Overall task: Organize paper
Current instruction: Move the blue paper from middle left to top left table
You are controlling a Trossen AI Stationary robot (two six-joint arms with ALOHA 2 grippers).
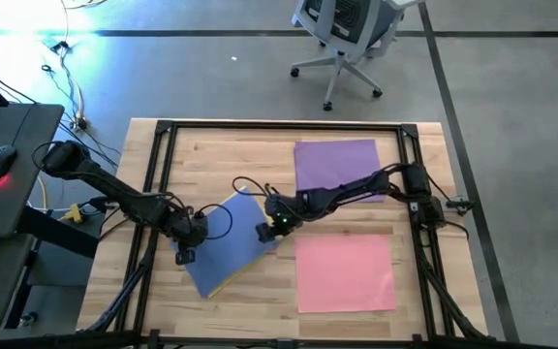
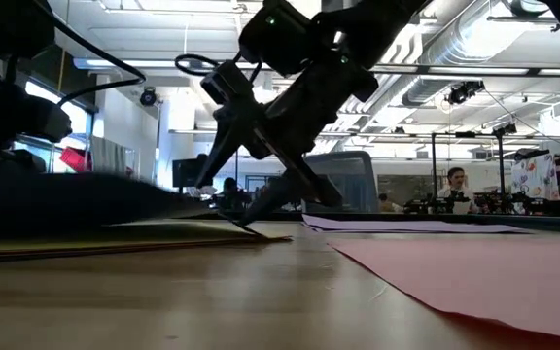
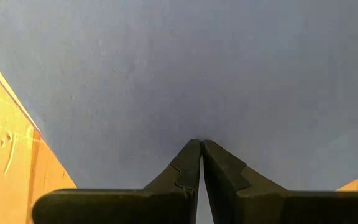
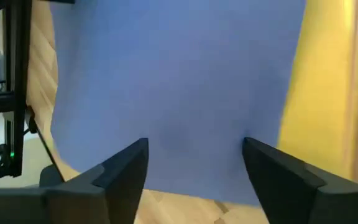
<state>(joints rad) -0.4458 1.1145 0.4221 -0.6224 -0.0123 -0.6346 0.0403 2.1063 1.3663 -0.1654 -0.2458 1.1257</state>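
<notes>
Right claw [image 4: 194, 163] spread over blue sheet [image 4: 179, 87], no readable writing

Yellow sheet [image 4: 319, 93] mostly hidden under blue sheet [image 1: 229, 242]; purple sheet [image 1: 337, 165] partly covered by right arm [image 1: 356, 189].

A tilted periwinkle sheet [image 1: 229, 242] lies over yellow [image 4: 319, 106]; purple [image 1: 335, 163] and pink sheets [image 1: 345, 273] lie flat nearby.

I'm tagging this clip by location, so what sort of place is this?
Most likely a robotics lab or workshop: a concrete floor with taped lines, a rolling office chair, exposed ceiling ducts, and a wooden table fitted with a black metal frame.
</notes>
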